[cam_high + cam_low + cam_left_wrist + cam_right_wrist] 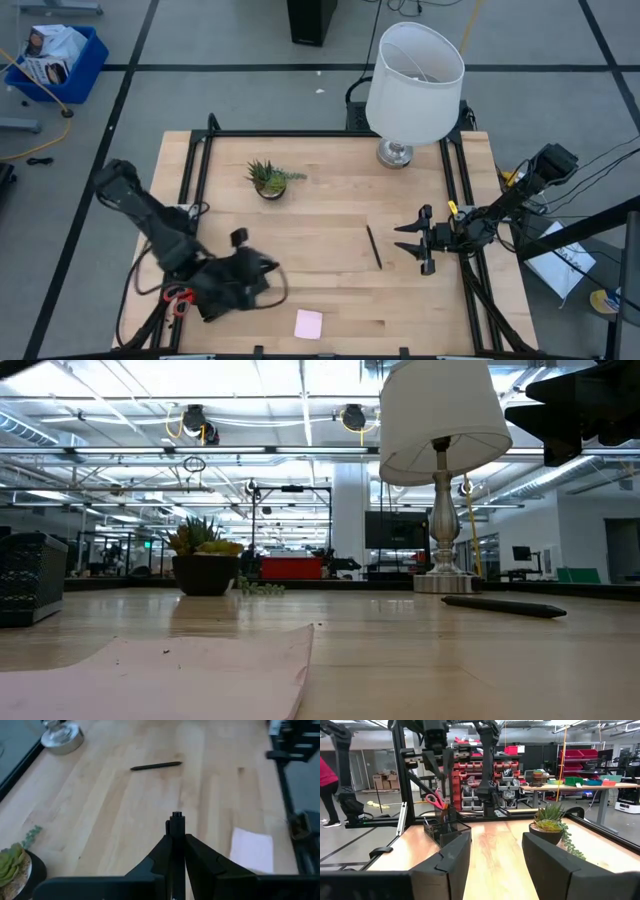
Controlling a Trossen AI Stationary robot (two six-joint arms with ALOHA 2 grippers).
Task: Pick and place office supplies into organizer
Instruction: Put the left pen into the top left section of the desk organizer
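My left gripper (pixel 264 272) hangs over the table's near left part, shut on a thin black pen (pixel 176 818). A second black pen (pixel 373 247) lies flat on the wood at mid-right. The pink sticky-note pad (pixel 308 323) lies flat near the front edge. The black mesh organizer (pixel 443 829) stands at the near left corner, with red-handled scissors (pixel 436 800) upright in it, mostly under the left arm in the high view. My right gripper (pixel 420 242) waits open at the right side, nothing between its fingers. My left gripper pinches the thin black pen between its two fingers (pixel 200 855). The pen lies along the fingers, and its end (pixel 176 815) sticks out past their tips. The gripper slants down toward the table's middle. The pen is lifted clear of the table.
A small potted plant (pixel 268 180) stands at the far left of the middle. A white-shaded lamp (pixel 412 80) stands at the far edge, its metal base (pixel 396 153) on the wood. A black frame (pixel 200 180) borders the tabletop. Bare wood lies between the plant and the pen.
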